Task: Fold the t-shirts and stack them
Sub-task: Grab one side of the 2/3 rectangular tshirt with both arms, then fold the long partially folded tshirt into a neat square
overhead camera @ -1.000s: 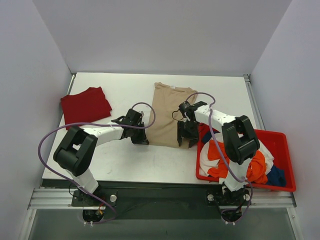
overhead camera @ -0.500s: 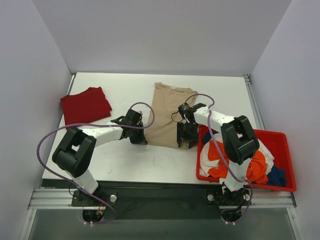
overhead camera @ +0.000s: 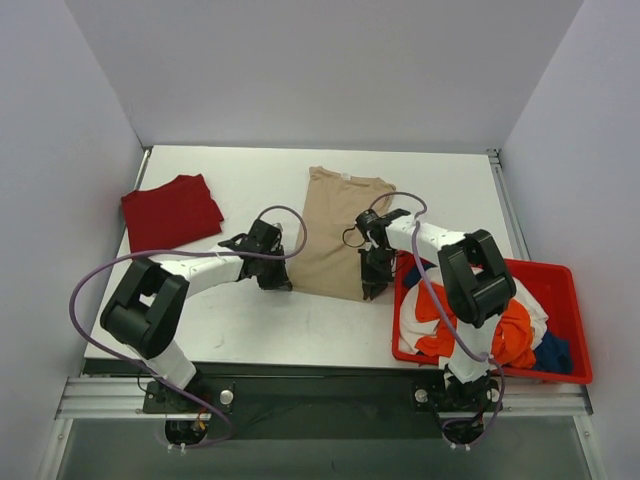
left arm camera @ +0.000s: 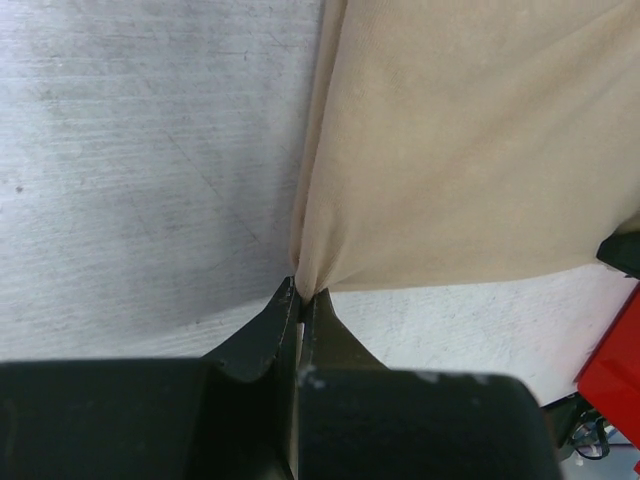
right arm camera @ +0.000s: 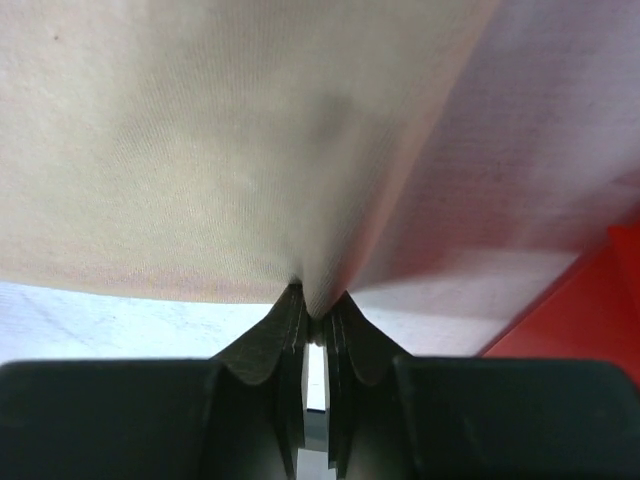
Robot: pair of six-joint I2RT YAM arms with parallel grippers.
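The beige t-shirt (overhead camera: 335,232) lies lengthwise in the middle of the table, collar at the far end. My left gripper (overhead camera: 281,281) is shut on its near left corner, seen pinched in the left wrist view (left arm camera: 302,291). My right gripper (overhead camera: 372,287) is shut on its near right corner, pinched in the right wrist view (right arm camera: 315,305). The beige cloth (right arm camera: 200,150) fills the upper left of that view. A dark red t-shirt (overhead camera: 171,210) lies folded at the far left. Orange, white and blue t-shirts (overhead camera: 500,325) are heaped in the bin.
A red plastic bin (overhead camera: 572,290) stands at the near right of the table, close to my right gripper; its edge shows in the right wrist view (right arm camera: 590,300). Grey walls enclose the table on three sides.
Both grippers have barely moved, and the right one has just closed; the near edge of the beige shirt sits where it was.
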